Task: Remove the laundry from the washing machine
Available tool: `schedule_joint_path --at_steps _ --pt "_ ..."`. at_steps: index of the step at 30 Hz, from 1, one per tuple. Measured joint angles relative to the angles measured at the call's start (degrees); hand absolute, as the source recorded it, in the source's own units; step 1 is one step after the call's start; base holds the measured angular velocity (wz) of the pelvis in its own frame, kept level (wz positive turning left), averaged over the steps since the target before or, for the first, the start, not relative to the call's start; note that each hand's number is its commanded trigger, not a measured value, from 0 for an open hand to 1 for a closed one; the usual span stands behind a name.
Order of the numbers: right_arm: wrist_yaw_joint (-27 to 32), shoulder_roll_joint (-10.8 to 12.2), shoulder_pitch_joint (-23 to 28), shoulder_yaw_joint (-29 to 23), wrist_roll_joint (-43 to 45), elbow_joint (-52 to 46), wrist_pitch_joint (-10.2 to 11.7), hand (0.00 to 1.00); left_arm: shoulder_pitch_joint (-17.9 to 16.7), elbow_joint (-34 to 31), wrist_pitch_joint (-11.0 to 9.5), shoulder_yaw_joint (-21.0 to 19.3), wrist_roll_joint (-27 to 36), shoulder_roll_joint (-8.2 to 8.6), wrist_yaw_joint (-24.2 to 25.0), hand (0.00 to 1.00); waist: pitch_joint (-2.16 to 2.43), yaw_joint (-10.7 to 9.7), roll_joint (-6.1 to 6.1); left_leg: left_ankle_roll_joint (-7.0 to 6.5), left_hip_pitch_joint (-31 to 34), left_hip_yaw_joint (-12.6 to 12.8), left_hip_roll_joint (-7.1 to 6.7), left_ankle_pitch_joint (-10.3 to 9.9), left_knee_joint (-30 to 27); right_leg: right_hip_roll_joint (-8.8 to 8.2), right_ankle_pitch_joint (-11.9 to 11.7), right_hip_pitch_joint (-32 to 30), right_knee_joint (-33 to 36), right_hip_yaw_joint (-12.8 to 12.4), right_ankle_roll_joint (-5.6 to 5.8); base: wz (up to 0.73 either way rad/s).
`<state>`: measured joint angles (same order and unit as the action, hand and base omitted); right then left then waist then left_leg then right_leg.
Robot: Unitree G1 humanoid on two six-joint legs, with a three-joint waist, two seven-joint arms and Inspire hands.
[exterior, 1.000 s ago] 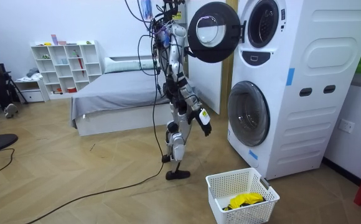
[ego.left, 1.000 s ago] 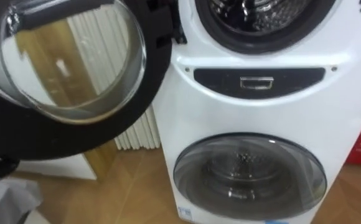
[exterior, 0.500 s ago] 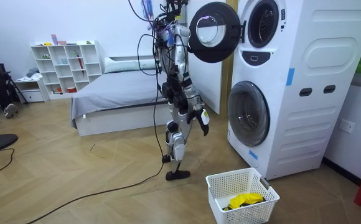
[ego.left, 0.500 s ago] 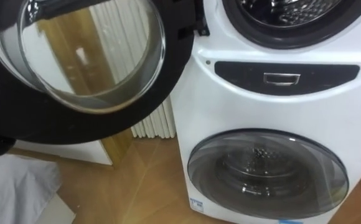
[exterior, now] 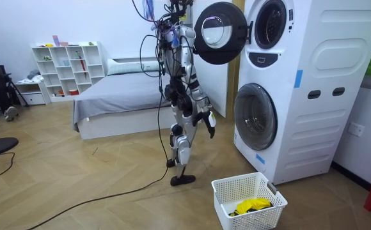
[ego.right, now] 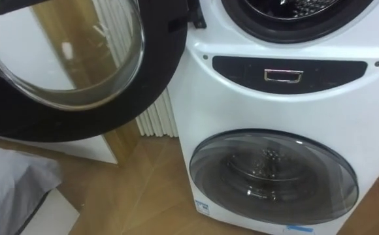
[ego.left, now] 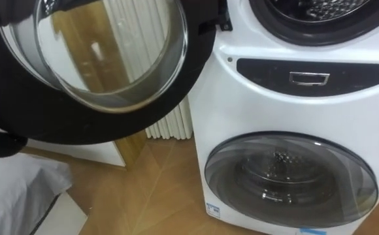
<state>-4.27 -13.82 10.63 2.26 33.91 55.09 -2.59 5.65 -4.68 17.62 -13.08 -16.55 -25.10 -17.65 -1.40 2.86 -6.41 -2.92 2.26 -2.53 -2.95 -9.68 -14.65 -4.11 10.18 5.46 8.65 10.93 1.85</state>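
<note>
While door (ego.left: 108, 62) hangs open, basket (exterior: 246, 190) beside washer (exterior: 308, 89)

Wood floor (exterior: 77, 185): white basket (exterior: 240, 189), washer stack (exterior: 313, 128), bed (exterior: 109, 96).

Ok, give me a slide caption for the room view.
Robot faces stacked washing machines, upper door open; white basket holding yellow cloth nearby.

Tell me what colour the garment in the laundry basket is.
Yellow. The garment in the white laundry basket shows best in the room view.
</note>
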Motion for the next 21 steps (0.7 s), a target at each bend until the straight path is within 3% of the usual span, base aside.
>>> schedule_joint_path --at_steps 7,10,14,17,21 --pt "-0.71 -0.57 -0.26 2.19 0.13 0.02 -0.75 0.0 -1.54 -5.4 2.48 0.13 -0.63 2.35 2.85 0.0 0.24 -0.12 0.18 -1.1 0.12 0.11 -0.9 0.69 0.92 -0.66 -0.72 -0.34 0.25 -1.78 0.98 0.03" --pt "-0.88 -0.88 -0.41 4.09 0.16 0.04 -1.24 0.0 -2.4 -6.91 2.5 1.05 -1.02 2.66 3.36 0.0 0.36 -0.12 0.33 -1.52 0.03 0.11 -1.26 0.95 1.11 -0.98 -0.98 -0.39 0.57 -2.47 1.34 0.01" --pt "-0.59 -1.44 -1.25 5.06 0.45 0.05 -1.15 0.0 -2.95 -8.68 2.5 2.55 -2.79 5.0 3.52 0.0 0.41 -1.19 0.45 -2.24 0.08 0.72 -1.75 1.4 1.18 -1.87 -1.17 -0.56 1.33 -2.18 1.74 0.12" --pt "-0.59 -1.54 -1.51 5.73 0.09 0.02 -1.11 0.0 -2.98 -9.8 2.49 4.56 -3.68 5.48 4.13 0.0 0.5 -1.22 0.69 -2.54 0.13 0.99 -1.91 1.58 1.06 -2.21 -1.55 -0.56 1.49 -2.29 2.3 0.08" --pt "-0.1 -1.59 -1.69 7.04 0.01 0.02 -1.14 0.0 -3.48 -12.67 2.5 7.82 -4.43 6.22 5.2 0.0 0.52 -1.21 1.28 -2.9 0.38 3.22 -1.87 2.15 1.08 -3.09 -1.55 -0.86 2.11 -2.97 2.48 0.16"
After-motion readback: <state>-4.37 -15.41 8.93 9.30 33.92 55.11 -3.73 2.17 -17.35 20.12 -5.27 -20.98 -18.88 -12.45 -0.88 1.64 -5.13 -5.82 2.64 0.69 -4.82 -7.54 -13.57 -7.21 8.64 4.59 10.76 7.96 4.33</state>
